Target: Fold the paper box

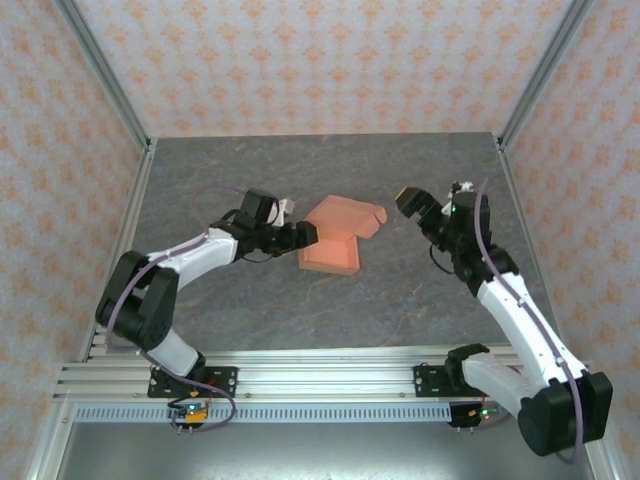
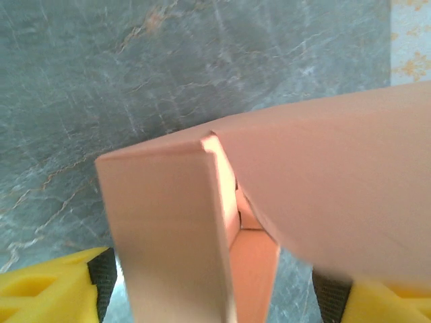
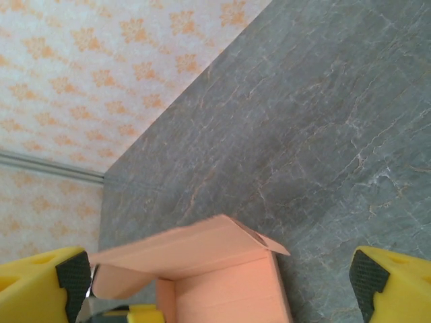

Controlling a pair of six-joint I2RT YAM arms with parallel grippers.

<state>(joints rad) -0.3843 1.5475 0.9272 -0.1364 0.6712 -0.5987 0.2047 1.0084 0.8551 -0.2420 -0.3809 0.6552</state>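
The paper box sits half-formed mid-way across the bench, lid flap raised. The left gripper straddles its left wall, jaws wide and unclamped, likely to steady it. The right gripper hovers near, jaws wide, empty.

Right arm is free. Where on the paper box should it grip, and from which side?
Probably the raised lid flap at its free right edge, coming from the right, where the open right gripper faces it. The flap stands up off the paper box, thin card to pinch, and the left gripper sits at the opposite side.
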